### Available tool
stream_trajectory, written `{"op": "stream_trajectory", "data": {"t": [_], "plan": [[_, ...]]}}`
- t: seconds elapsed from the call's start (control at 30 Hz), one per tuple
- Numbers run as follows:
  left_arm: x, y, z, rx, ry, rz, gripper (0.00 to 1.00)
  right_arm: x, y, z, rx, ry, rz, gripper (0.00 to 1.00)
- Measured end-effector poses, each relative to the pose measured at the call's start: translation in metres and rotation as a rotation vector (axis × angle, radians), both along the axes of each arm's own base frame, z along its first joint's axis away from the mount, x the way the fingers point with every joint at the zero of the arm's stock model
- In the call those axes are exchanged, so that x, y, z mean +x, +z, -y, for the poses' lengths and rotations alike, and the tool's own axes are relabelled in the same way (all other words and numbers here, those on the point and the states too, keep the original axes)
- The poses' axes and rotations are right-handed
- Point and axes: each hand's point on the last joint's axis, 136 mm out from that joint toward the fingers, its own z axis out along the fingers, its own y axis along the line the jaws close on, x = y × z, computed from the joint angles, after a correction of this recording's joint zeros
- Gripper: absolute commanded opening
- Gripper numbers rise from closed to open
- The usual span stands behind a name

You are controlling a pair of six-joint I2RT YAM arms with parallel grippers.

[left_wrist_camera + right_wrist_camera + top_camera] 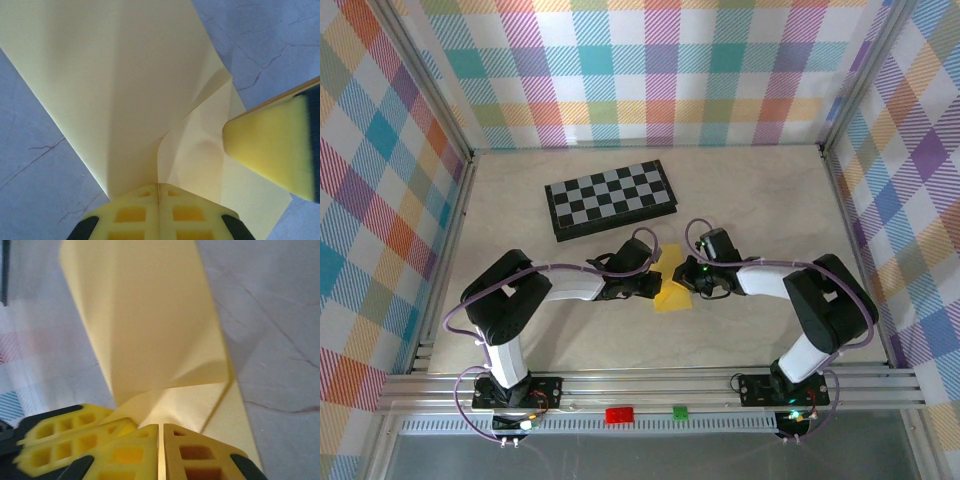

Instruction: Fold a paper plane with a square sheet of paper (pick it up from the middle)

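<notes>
A: Where does it stand?

B: The yellow sheet [674,298] lies about mid-surface, partly folded. It sits nearer the front edge than the chessboard [610,198], just off that board's near right corner. The left hand [655,288] has its fingers [130,215] pressed together, and a raised crease of the sheet [110,75] runs straight into their seam. I read that as a pinch on the paper.

A: And the right hand [692,285]?

B: Its fingers are slightly apart, apparently at a curled flap of the sheet [150,315]. Its pad [270,145] comes in just beside the left's.

A: What worries you?

B: Two grippers so close on thin paper. If the hands pull apart or twist out of step, the sheet could tear at the crease or buckle into a crooked fold. If a pinch is shallow, the flap could slip free and spring flat. The fingers could also bump each other.

A: Room to work?

B: The surface [770,200] is bare toward the right edge, and there is a strip along the front edge. The chessboard crowds the far-left side, so I'd judge sweeps safer to the right or toward the front.
</notes>
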Motion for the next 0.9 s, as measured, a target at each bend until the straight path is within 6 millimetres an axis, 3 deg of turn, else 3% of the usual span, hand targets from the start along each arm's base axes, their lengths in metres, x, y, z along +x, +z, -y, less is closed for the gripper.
{"op": "stream_trajectory", "data": {"t": [0.2, 0.4, 0.67, 0.77, 0.9], "plan": [[0.0, 0.0, 0.0, 0.0, 0.0, 0.0, 0.0, 0.012, 0.013, -0.006, 0.012, 0.006, 0.047, 0.13], [0.0, 0.0, 0.0, 0.001, 0.0, 0.0, 0.0, 0.007, -0.017, -0.003, -0.01, 0.001, -0.008, 0.13], [0.0, 0.0, -0.001, 0.003, 0.002, 0.001, 0.01, 0.007, -0.016, -0.003, 0.013, -0.006, 0.011, 0.12], [0.0, 0.0, 0.0, 0.003, 0.002, 0.001, 0.05, 0.007, -0.017, -0.002, 0.011, -0.007, 0.011, 0.12], [0.001, 0.0, -0.001, 0.007, 0.005, 0.004, 0.17, 0.006, -0.017, -0.002, 0.008, -0.007, 0.006, 0.12]]}}
